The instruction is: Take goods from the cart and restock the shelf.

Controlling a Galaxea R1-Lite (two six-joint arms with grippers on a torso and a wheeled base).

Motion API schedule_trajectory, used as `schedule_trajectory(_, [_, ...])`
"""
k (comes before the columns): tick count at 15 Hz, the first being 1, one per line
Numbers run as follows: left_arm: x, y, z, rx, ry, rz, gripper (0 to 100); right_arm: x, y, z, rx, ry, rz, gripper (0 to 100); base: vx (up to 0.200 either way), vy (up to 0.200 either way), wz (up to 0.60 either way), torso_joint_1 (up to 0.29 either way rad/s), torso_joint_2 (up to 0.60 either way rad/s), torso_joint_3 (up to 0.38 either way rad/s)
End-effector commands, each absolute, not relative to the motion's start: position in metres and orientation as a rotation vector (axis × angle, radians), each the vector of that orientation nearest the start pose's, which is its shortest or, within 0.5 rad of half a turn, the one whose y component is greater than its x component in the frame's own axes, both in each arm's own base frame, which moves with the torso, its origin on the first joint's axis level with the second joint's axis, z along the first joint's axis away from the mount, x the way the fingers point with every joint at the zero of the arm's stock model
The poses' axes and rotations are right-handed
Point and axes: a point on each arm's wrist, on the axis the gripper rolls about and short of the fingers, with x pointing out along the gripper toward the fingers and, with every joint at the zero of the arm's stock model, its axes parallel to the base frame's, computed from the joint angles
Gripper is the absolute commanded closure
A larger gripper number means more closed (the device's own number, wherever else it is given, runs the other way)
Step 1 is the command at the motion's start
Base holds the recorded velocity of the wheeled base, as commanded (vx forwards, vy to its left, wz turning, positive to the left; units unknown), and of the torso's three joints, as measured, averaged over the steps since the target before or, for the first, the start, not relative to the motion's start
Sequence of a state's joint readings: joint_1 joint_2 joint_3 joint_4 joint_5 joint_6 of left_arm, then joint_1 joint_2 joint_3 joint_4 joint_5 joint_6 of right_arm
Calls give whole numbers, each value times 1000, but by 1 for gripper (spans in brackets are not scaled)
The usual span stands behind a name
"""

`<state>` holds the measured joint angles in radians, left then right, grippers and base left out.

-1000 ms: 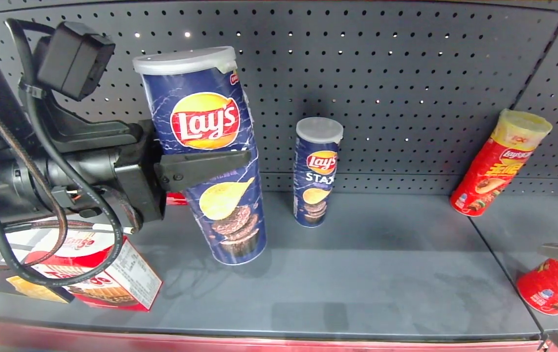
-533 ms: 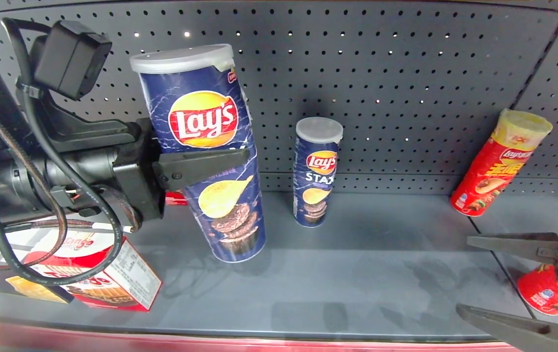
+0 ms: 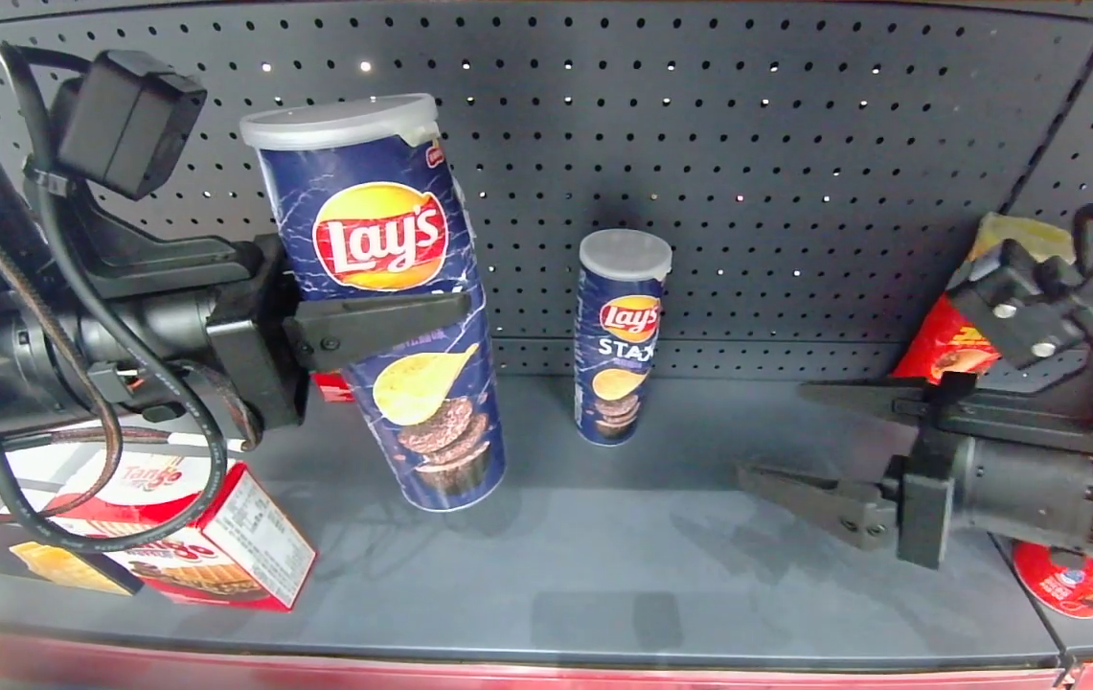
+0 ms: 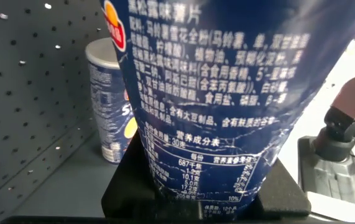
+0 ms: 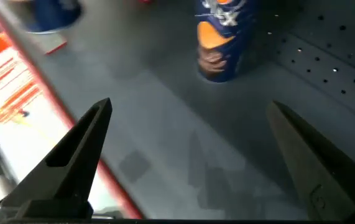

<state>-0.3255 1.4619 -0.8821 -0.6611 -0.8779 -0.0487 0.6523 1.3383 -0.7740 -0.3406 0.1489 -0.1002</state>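
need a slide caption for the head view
Left gripper holds a tilted blue chip can at the shelf, right gripper open nearby.

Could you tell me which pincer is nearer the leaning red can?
Right. The right pincer is open in front of the red can; the left pincer grips a blue can far off.

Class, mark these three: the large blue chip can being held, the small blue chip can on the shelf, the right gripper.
large blue chip can (image 3: 378, 237): head view, on its front logo.
small blue chip can (image 3: 623, 335): head view, mid-body.
right gripper (image 3: 771, 431): head view, midway between its fingertips.
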Motion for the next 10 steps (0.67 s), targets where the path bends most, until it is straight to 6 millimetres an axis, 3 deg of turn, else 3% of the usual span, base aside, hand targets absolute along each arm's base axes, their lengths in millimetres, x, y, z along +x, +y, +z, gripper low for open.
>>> schedule_trajectory(1, [234,-89,273,-19,-52,-1182,100,205,148,219,-163,249,771,0,0,0,0,0,0,0])
schedule_trajectory(3, [234,-88,273,-18,-52,-1179,100,218,146,215,-145,232,819,0,0,0,0,0,0,0])
schedule_trajectory(6, [234,-89,272,-19,-49,-1182,100,254,141,215,-121,91,966,0,0,0,0,0,0,0])
schedule_trajectory(7, [234,-89,272,-19,-49,-1182,100,256,140,215,-124,83,975,0,0,0,0,0,0,0])
schedule_trajectory(8, [236,-90,272,-19,-49,-1185,100,278,133,214,-157,8,1097,0,0,0,0,0,0,0])
schedule_trajectory(10, [236,-90,273,-19,-54,-1185,100,298,131,220,-162,-41,1162,0,0,0,0,0,0,0])
